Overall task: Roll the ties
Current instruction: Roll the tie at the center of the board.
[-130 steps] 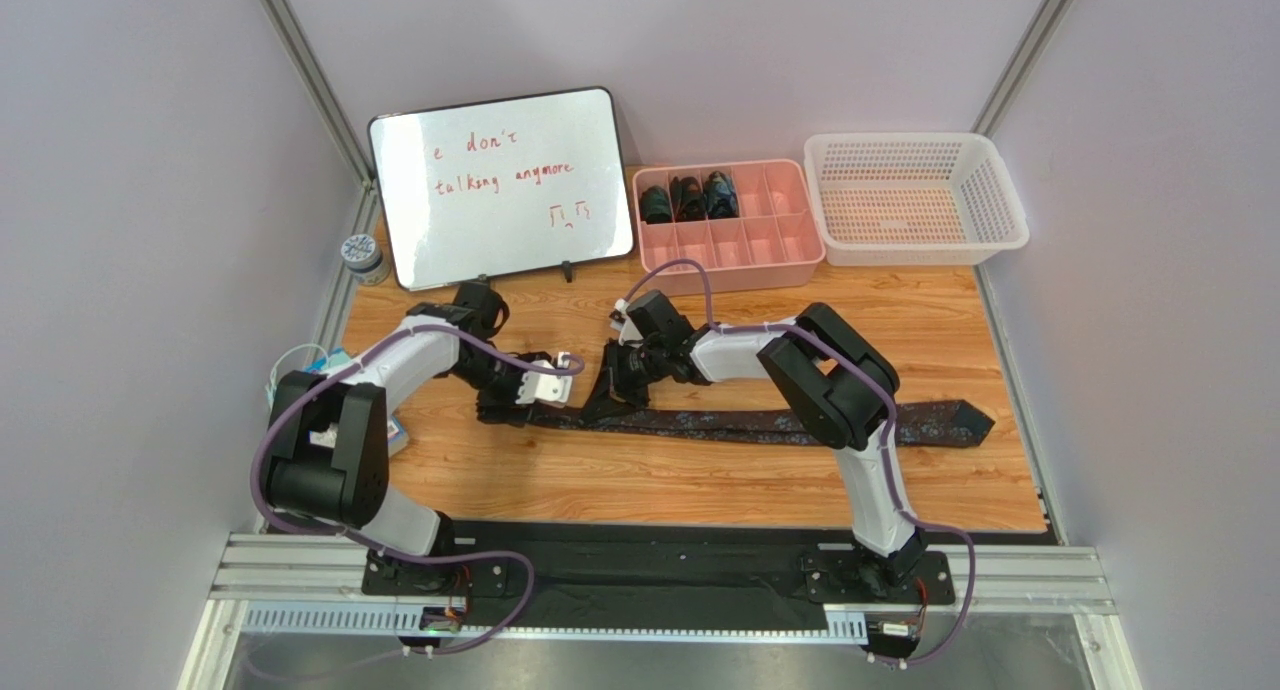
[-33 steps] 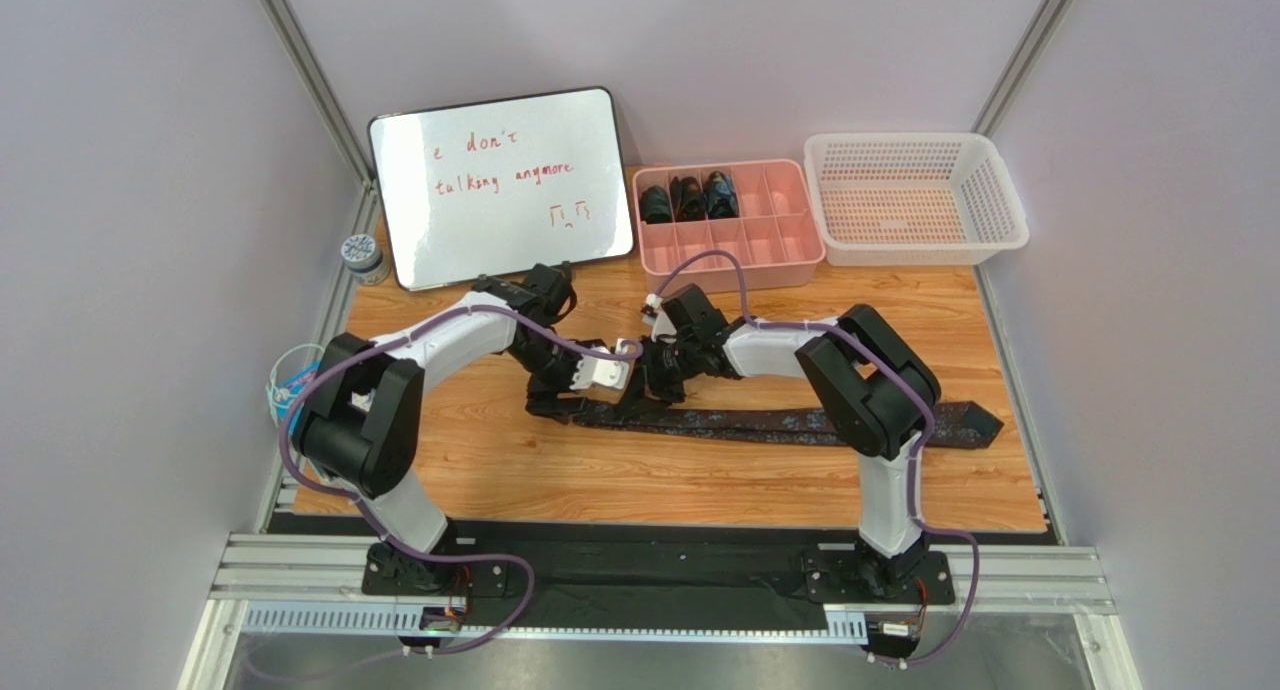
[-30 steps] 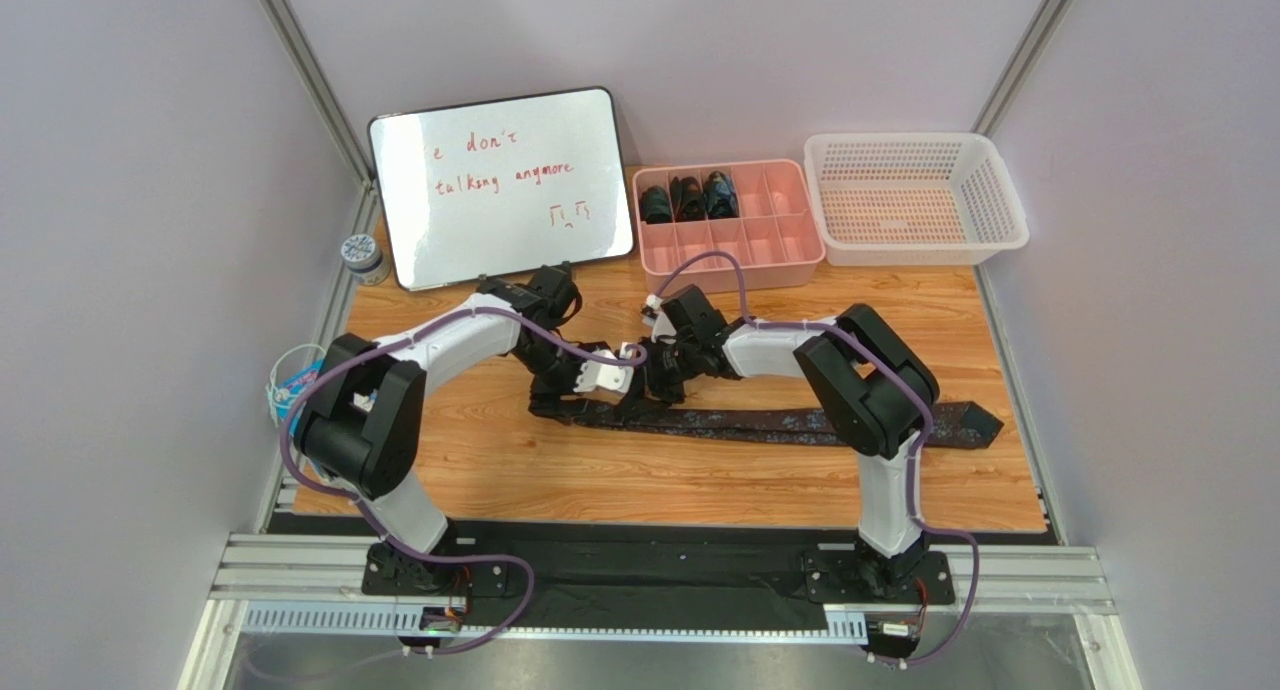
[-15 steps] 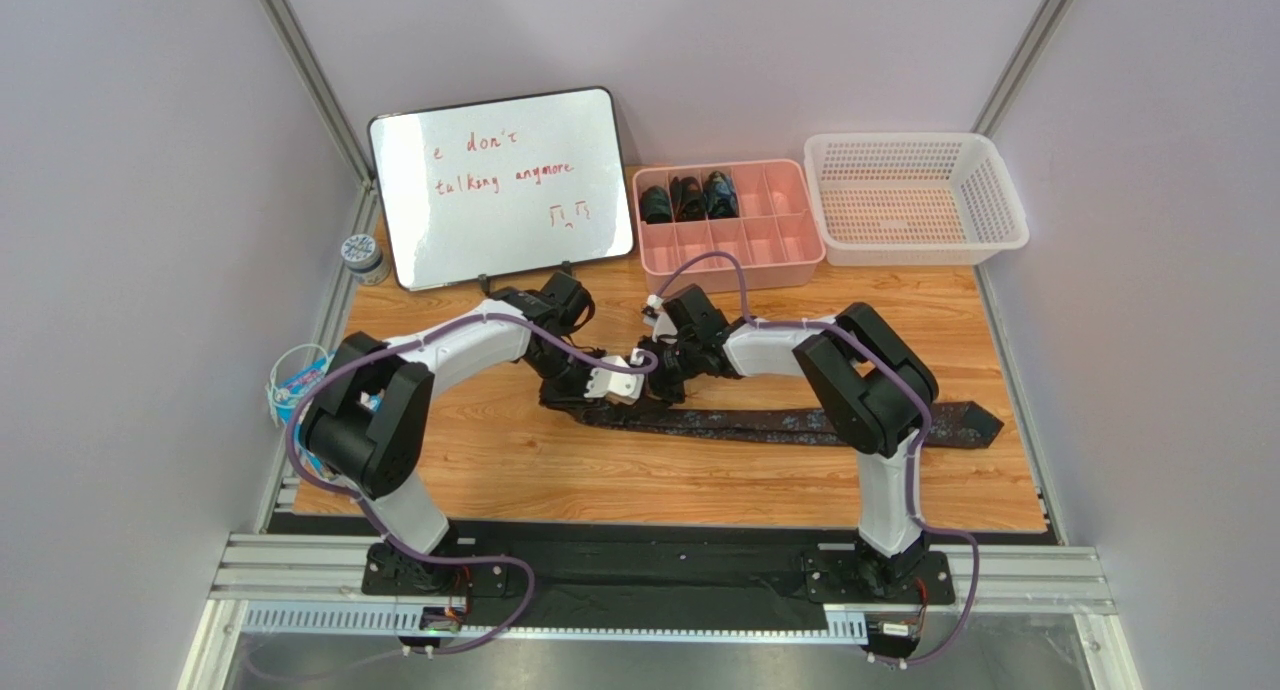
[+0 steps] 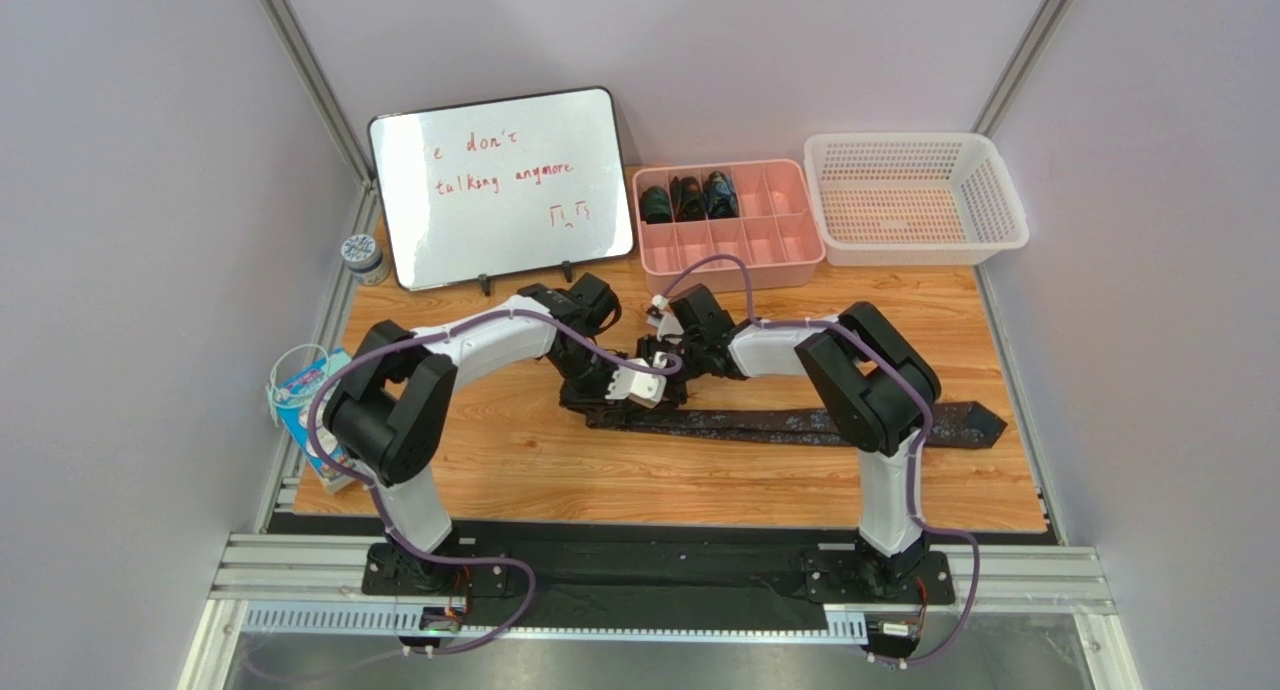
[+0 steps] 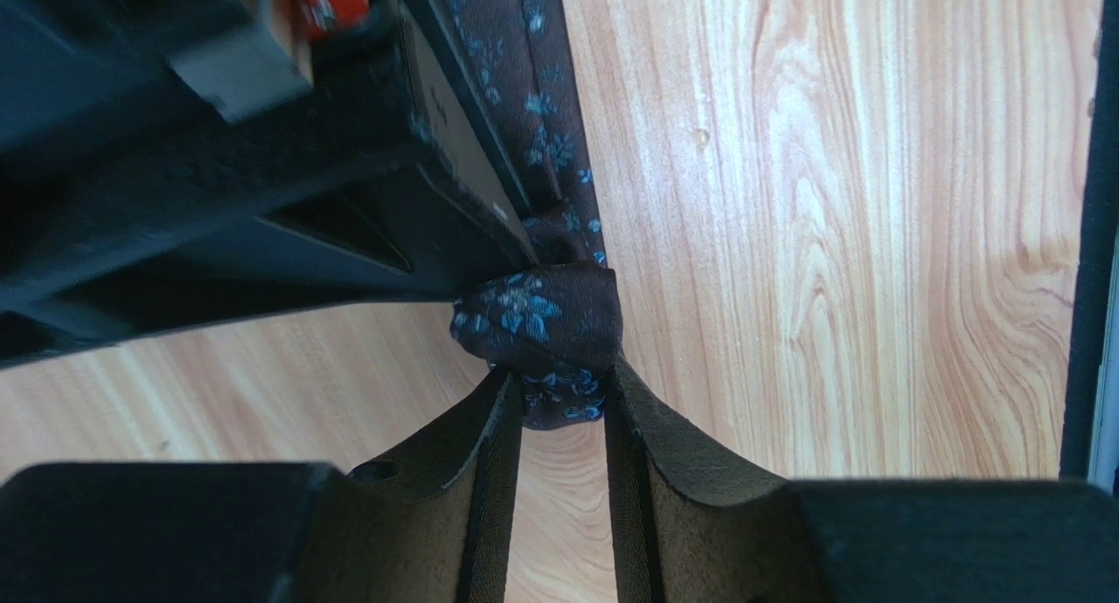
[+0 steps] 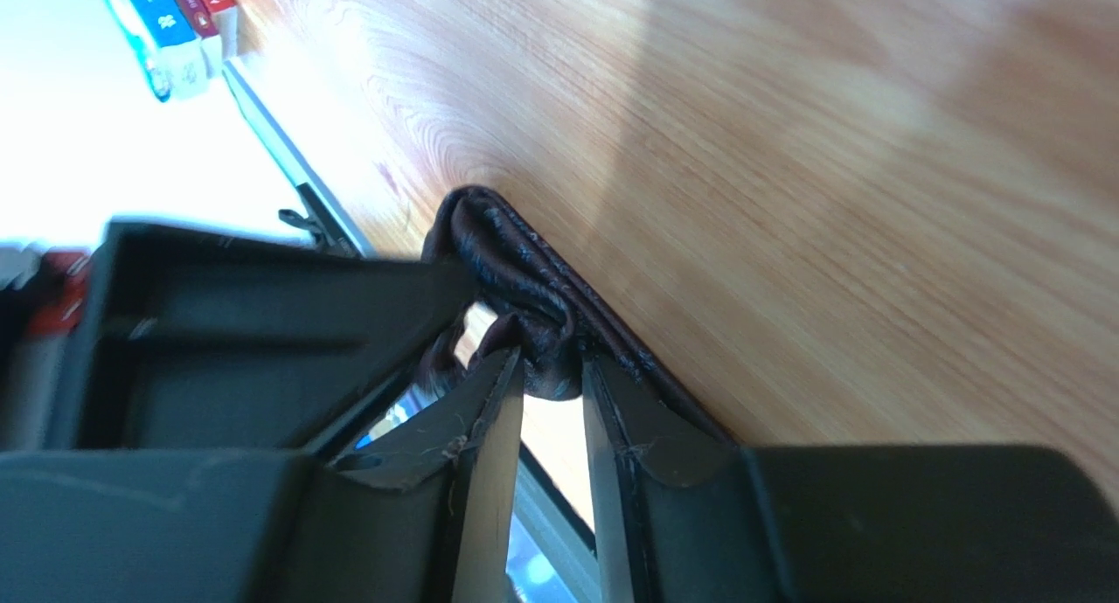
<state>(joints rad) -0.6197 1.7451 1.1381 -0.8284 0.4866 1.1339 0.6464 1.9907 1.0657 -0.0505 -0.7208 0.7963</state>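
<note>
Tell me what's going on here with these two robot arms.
Both arms are working on one dark tie lying across the wooden table. Its left end is rolled into a small coil, and the left gripper pinches that coil. The right gripper straddles the fabric at the same spot; whether it grips is unclear. Most of the tie is not yet rolled. Three rolled ties sit in the pink tray at the back.

Whiteboard (image 5: 501, 185) reads, apparently, "don't talking anymore" in red.

The left arm (image 5: 478, 330) and right arm (image 5: 781, 342) meet at one end of the tie (image 5: 819, 425).
</note>
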